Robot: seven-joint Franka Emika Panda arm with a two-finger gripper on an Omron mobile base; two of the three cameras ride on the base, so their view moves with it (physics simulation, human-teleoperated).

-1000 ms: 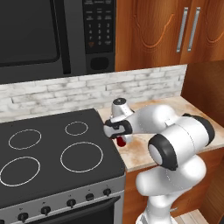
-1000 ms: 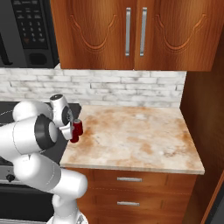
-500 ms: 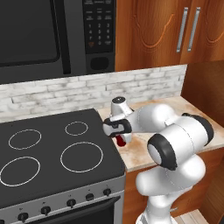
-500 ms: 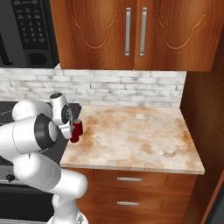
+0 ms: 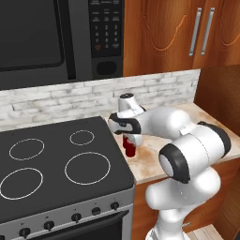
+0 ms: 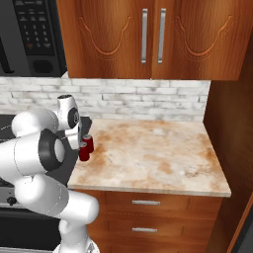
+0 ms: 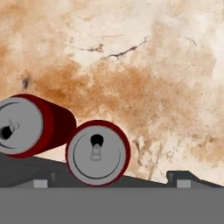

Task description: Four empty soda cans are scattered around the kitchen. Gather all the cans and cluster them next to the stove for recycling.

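Red soda cans stood upright as a pair on the tabletop just beside the stove, jaws spread above them, apparently released there for recycling.

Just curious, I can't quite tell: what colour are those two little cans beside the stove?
Both soda cans are dark red with silvery tops, clearest in the hand view.
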